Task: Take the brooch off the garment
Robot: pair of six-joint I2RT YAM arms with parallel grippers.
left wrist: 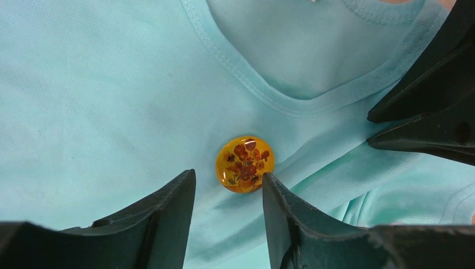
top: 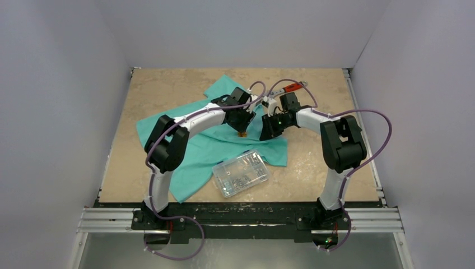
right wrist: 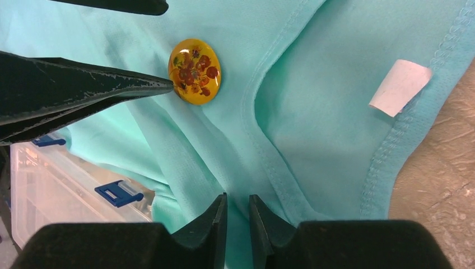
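Brooch (left wrist: 245, 165) sits pinned on the shirt (left wrist: 101, 89) just below the neckline, spread on the counter (top: 162, 89). We have the left jaws open and straddling it, one tip at its edge, ready to close. Our right jaws, nearly shut just beside, seemingly pinch cloth to anchor the shirt against the pull.

The brooch (right wrist: 194, 71) — round, orange, red flowers — sits on the shirt (right wrist: 313, 123) beside the collar seam. The left gripper (right wrist: 168, 46) straddles it, one finger tip at its rim. The fingers of the right gripper (right wrist: 238, 221) stand almost together over the cloth. A white label (right wrist: 400, 87) sits at the collar; a clear box (right wrist: 50, 185) lies on the near side — tabletop (right wrist: 442, 174) shows past the hem.
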